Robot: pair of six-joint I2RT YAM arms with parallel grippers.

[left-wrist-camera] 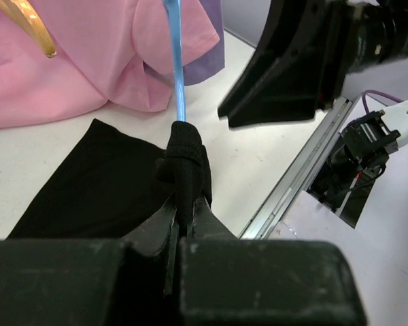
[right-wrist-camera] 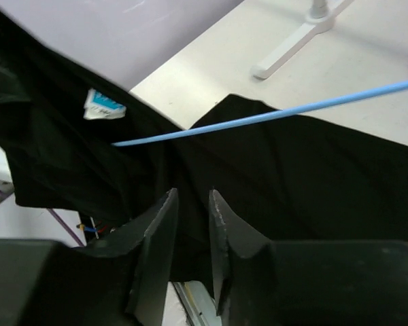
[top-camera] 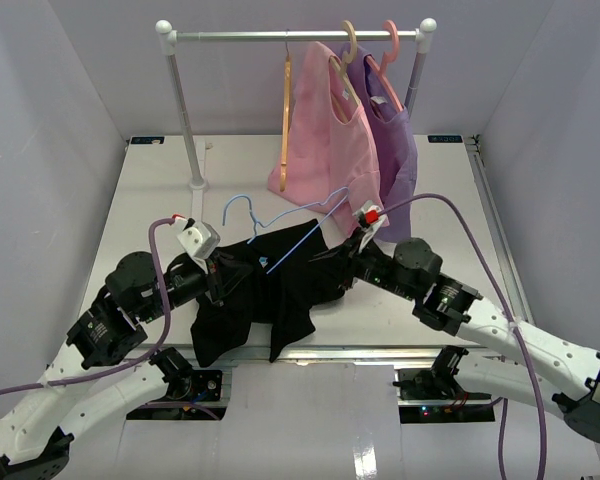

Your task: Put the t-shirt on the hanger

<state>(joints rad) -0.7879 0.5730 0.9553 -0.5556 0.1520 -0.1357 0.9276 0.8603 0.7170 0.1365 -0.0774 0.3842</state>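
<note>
T-shirt [top-camera: 280,290]: bunched at near centre of the table [top-camera: 160,200], slung from the left gripper, label [right-wrist-camera: 102,105] showing at the neck. Hanger [top-camera: 292,247]: lies across the shirt, hook toward the rail; in the left wrist view one arm runs into a fold of cloth.

Left gripper [left-wrist-camera: 183,210]: clamped on that fold, right where the hanger enters.

Right gripper [right-wrist-camera: 190,217]: jaws narrowly parted over the shirt, and we see no cloth caught between them.

Step, as we judge it: threading, one shoulder on. Next move calls for the right gripper to take the far neck edge and draw it over the free hanger arm.
</note>
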